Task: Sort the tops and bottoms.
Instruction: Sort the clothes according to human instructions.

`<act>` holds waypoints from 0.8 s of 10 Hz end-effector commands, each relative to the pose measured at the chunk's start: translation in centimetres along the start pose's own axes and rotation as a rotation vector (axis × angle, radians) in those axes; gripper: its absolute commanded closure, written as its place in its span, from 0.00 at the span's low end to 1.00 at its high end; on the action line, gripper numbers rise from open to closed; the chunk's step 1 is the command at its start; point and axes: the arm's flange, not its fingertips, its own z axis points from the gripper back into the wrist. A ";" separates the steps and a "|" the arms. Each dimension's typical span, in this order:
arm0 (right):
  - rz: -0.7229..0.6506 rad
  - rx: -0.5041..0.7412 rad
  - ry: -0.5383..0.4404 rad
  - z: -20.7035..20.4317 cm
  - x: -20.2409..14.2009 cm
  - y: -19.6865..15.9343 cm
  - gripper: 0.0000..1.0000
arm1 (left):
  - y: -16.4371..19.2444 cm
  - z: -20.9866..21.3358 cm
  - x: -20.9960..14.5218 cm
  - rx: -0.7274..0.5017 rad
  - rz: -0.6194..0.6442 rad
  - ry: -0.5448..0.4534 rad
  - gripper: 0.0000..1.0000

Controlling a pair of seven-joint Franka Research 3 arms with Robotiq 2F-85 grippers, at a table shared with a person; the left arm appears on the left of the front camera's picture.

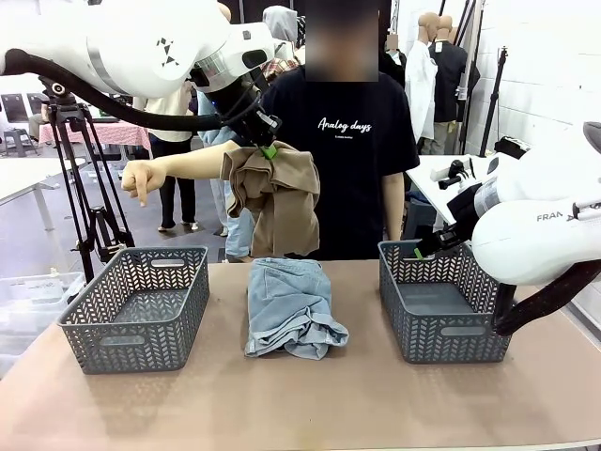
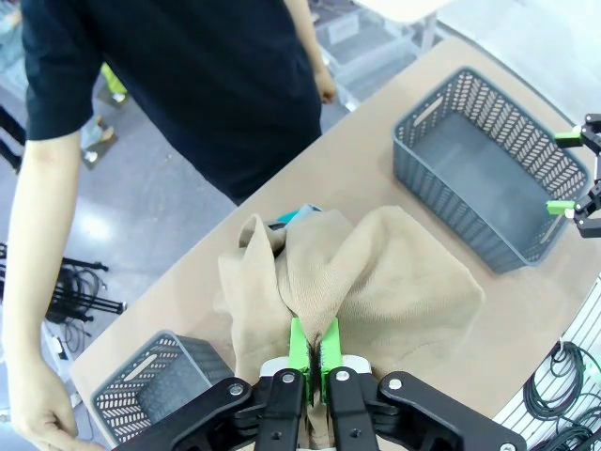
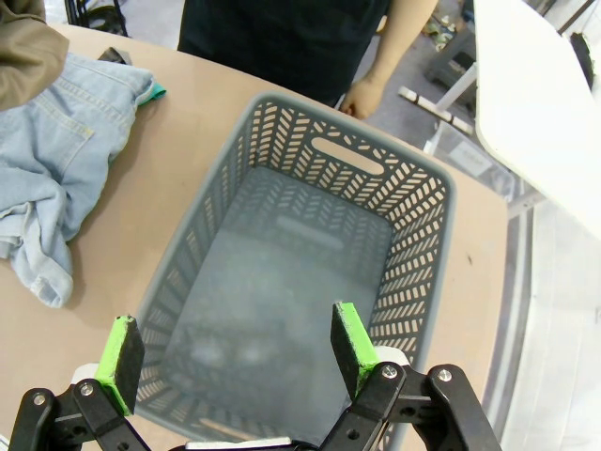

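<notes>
Left gripper (image 1: 269, 150): raised high above the table (image 1: 329, 404), in front of the person's chest; jaws pinched tight on a fold of the khaki-tan top (image 1: 277, 197), green pads pressed together on the cloth in the left wrist view (image 2: 313, 338); the top (image 2: 376, 282) hangs bunched from the grip, clear of the table, above and slightly behind the denim. Bottoms, light blue denim (image 1: 291, 305): lying crumpled on the table midway between the two baskets, touching neither; a back pocket faces up in the right wrist view (image 3: 47, 160); a teal-green cloth edge (image 3: 155, 91) shows from under its far side. Left basket (image 1: 141, 329): grey, herringbone-pierced walls, at the robot's left of the denim; nothing seen inside it. Right basket (image 1: 451, 338): same make, at the robot's right of the denim; floor bare in the right wrist view (image 3: 413, 254). Right gripper (image 1: 432, 246): poised over the near rim of the right basket, jaws spread wide, nothing between the pads (image 3: 235, 348); seen likewise from the left wrist camera, beside that basket (image 2: 575, 178). Person: standing at the far edge of the table in a black printed T-shirt; one hand (image 1: 141, 180) stretched out with the forefinger pointing down above the left basket; the other hand (image 3: 362, 94) hanging by the far rim of the right basket.
</notes>
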 end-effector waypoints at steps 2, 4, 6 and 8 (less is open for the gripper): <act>0.005 0.000 0.001 -0.1 0.0 -0.1 0.00 | 0.0 0.4 0.1 0.004 0.001 -0.008 1.00; 0.005 0.000 0.001 -0.1 0.0 -0.1 0.00 | 0.0 0.0 0.0 0.000 0.000 0.000 1.00; 0.005 0.000 0.001 -0.1 0.0 -0.1 0.00 | 1.9 2.7 -1.2 0.047 0.003 0.055 1.00; 0.005 0.000 0.001 -0.1 0.0 -0.1 0.00 | 2.7 5.2 -2.0 0.102 -0.004 0.064 1.00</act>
